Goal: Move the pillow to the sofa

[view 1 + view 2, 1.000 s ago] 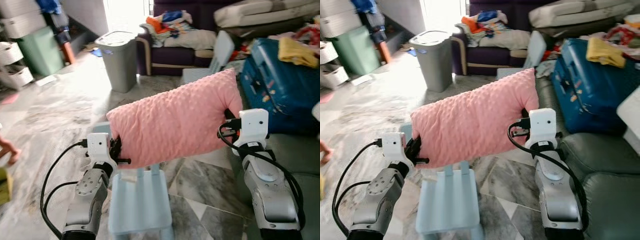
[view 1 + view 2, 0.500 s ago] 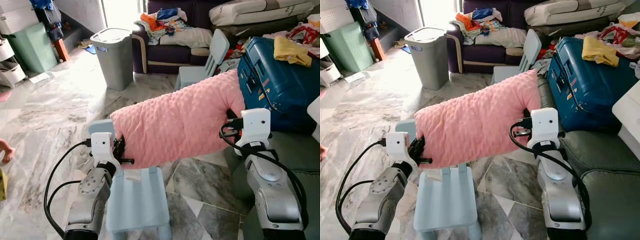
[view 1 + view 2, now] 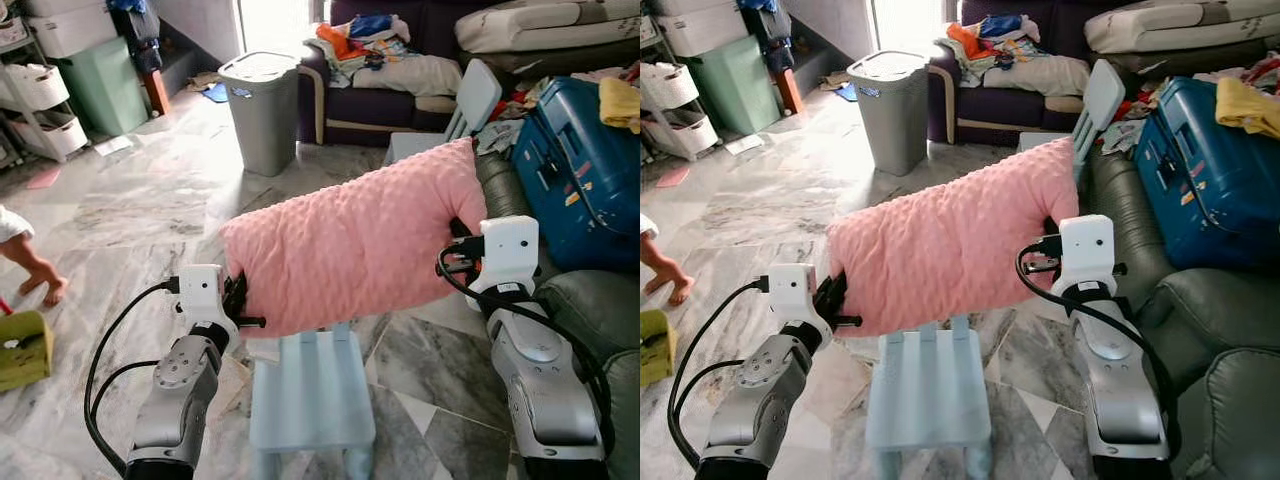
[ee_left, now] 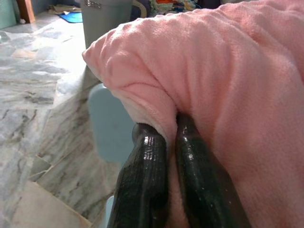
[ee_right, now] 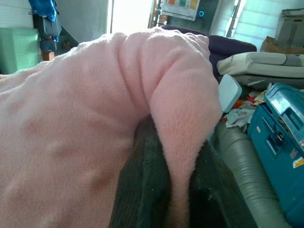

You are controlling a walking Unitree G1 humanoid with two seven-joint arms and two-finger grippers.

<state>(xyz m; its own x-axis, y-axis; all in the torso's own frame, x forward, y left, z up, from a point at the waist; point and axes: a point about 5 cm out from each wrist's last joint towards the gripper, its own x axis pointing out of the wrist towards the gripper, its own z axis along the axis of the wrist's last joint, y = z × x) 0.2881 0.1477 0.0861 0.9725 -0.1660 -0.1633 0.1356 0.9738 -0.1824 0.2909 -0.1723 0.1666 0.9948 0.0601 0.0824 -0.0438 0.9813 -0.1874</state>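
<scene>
Left eye view, marble floor (image 3: 140,215), both end effectors pinching pink pillow (image 3: 355,245) above blue chair (image 3: 310,395), grey sofa (image 3: 590,300) right.

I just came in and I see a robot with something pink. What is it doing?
The robot is carrying a big pink pillow in the air with both arms. Its left gripper pinches one end and its right gripper pinches the other. Under the pillow stands a small light blue chair on the marble floor. A grey-green sofa is on the robot's right, and the pillow is not on it yet.
</scene>
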